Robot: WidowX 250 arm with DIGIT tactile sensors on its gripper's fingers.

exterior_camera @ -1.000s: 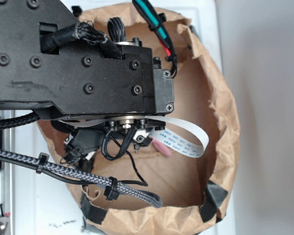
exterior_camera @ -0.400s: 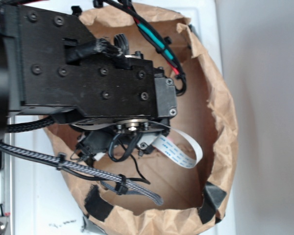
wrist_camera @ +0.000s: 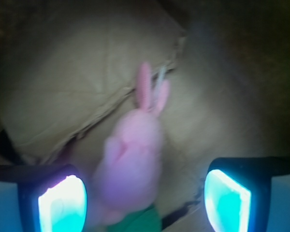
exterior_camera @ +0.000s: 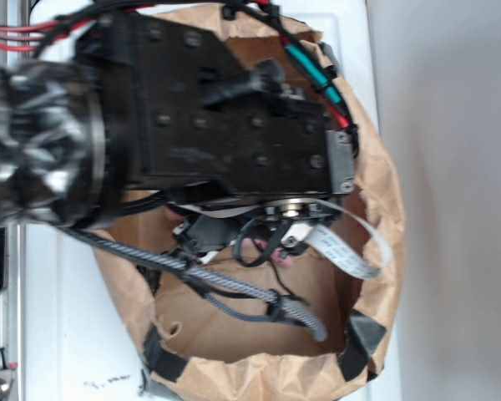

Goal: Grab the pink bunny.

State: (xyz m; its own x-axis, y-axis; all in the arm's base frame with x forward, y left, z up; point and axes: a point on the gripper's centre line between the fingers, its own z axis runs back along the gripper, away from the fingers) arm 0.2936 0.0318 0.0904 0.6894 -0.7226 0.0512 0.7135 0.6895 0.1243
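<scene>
In the wrist view the pink bunny (wrist_camera: 133, 159) lies on the brown paper floor of the bag, its darker-pink ears (wrist_camera: 146, 92) pointing away from me. My gripper (wrist_camera: 145, 199) is open, and the bunny's body sits between the two lit fingers (wrist_camera: 63, 203), closer to the left one. A green object (wrist_camera: 137, 221) peeks out at the bunny's near end. In the exterior view the black arm (exterior_camera: 225, 125) covers the bag's middle and hides the fingers and almost all of the bunny.
The brown paper bag (exterior_camera: 376, 184) has rolled, torn walls all round the gripper. A fold with a dark gap (wrist_camera: 87, 130) crosses the bag floor left of the bunny. A white ribbon cable (exterior_camera: 351, 251) and braided cables (exterior_camera: 234, 288) hang under the wrist.
The arm has swung to the right over the bag and is motion-blurred now. The ribbon cable has moved right with it, towards the bag's right wall.
</scene>
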